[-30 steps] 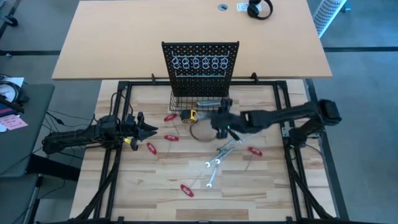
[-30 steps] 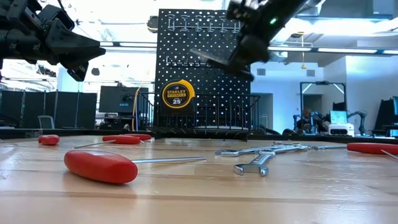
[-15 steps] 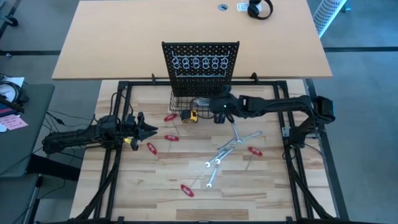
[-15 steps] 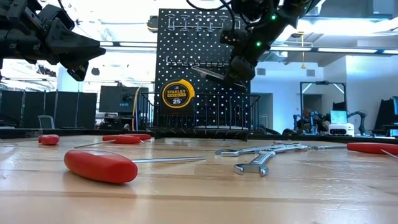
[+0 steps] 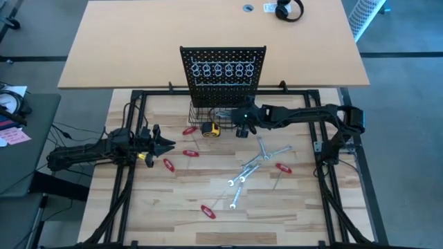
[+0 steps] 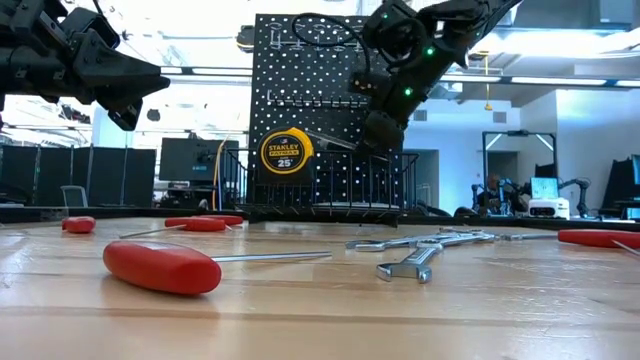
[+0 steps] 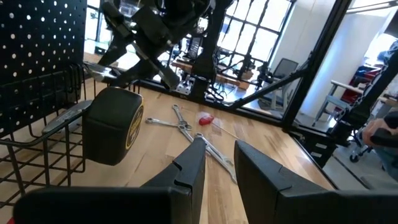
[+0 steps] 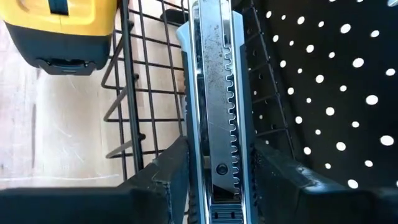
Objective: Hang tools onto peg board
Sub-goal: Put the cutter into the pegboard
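Two arms in play, and from the high view the right one has swung off the middle of the table (image 5: 180,200) and up to the peg board (image 5: 223,69). The right pincer (image 5: 240,128) now hangs at the black wire basket (image 5: 201,114), just beside the yellow tape measure (image 5: 211,128). A second ago it was out over the wrenches (image 5: 259,160), so the carry looks done and the placing is next. The left pincer (image 5: 166,145) waits at the left side, near the red-handled tools (image 5: 190,153).

Down at table height, the right pincer is in front of the board, above the basket's rim. A slim silver tool (image 6: 335,142) juts from it, tilted up toward the tape measure.

The left wrist view shows its own fingers (image 7: 186,168) a narrow gap apart, with nothing between them.

The right wrist view tells it best: the silver tool runs straight out between the two fingers (image 8: 168,168), which are clamped on its sides. Its far end reaches over the basket wires, with the board's holes right alongside. I can't tell whether it touches the wire yet. My read: a short lowering, then release.
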`<state>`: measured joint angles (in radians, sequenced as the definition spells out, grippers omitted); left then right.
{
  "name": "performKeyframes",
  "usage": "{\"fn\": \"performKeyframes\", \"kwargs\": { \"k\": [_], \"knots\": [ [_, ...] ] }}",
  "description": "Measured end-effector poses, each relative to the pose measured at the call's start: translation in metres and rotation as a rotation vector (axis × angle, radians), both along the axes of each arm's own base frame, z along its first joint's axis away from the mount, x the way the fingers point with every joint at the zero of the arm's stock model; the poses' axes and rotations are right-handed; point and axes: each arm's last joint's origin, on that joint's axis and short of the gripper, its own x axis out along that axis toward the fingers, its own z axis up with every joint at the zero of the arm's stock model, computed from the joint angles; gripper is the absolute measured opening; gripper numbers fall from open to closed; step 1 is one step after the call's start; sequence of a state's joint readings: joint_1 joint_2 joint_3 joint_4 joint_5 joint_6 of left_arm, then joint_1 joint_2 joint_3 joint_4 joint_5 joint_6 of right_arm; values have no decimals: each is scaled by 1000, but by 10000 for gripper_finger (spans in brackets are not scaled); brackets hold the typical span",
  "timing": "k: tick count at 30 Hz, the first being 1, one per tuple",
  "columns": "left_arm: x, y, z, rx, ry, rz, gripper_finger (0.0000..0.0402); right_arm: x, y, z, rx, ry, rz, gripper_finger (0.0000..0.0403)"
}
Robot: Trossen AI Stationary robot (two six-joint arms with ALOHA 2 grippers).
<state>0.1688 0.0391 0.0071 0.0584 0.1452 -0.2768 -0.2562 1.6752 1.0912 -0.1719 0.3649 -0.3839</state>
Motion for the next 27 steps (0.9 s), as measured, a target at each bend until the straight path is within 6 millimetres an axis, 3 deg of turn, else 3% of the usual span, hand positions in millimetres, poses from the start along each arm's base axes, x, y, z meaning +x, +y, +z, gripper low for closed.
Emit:
{"fn": "performKeyframes", "kwargs": {
  "k": [14,27],
  "knots": [
    [0,0,0,0,0,0,76,-6,-11,-1,115,-78,-162,166],
    [0,0,0,0,0,0,76,-7,-14,-3,139,-85,-196,167]
  ]
}}
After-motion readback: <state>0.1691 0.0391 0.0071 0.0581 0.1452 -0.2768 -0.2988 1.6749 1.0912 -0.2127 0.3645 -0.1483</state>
